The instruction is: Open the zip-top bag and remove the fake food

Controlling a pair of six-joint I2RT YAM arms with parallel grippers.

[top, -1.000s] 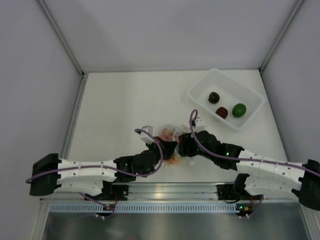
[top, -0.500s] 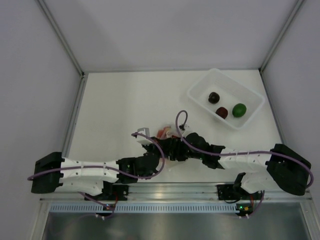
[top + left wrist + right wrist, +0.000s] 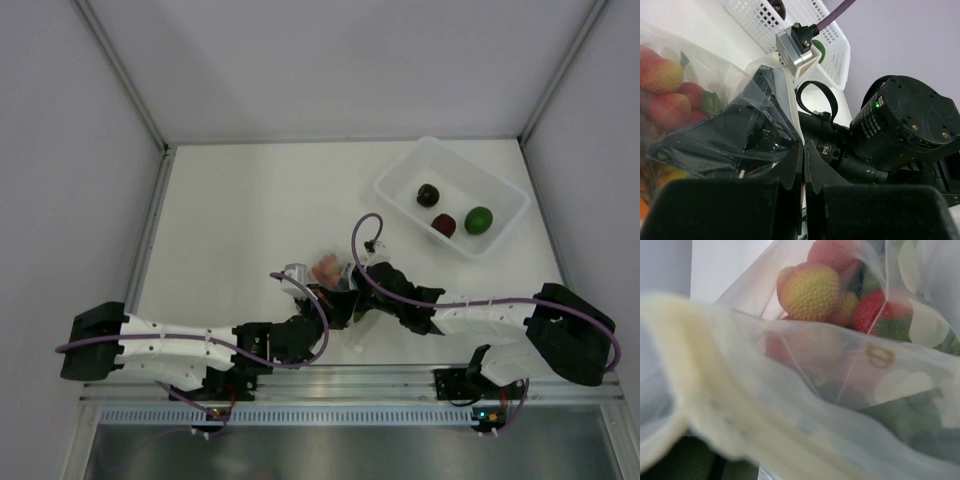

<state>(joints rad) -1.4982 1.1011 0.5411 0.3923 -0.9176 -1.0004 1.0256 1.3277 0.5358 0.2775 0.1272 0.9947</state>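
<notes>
The zip-top bag (image 3: 335,272) is between my two grippers near the table's front middle. The fake food (image 3: 325,267) is inside it: red and yellow strawberry-like pieces (image 3: 810,290) with green leaves (image 3: 711,102). My left gripper (image 3: 803,146) is shut on a thin edge of the bag (image 3: 720,125); in the top view it (image 3: 316,300) is just below the bag. My right gripper (image 3: 350,288) is part open at the bag's right. In its own view the bag's blurred lip (image 3: 740,405) hides its fingers.
A white perforated tub (image 3: 400,178) stands at the back right and holds a dark piece (image 3: 428,195), a maroon piece (image 3: 444,225) and a green piece (image 3: 479,220). The tub also shows in the left wrist view (image 3: 805,15). Enclosure walls stand close on both sides.
The right arm has folded in and swung its gripper left and down. The bag has stayed about where it was. The left gripper has stayed on it.
</notes>
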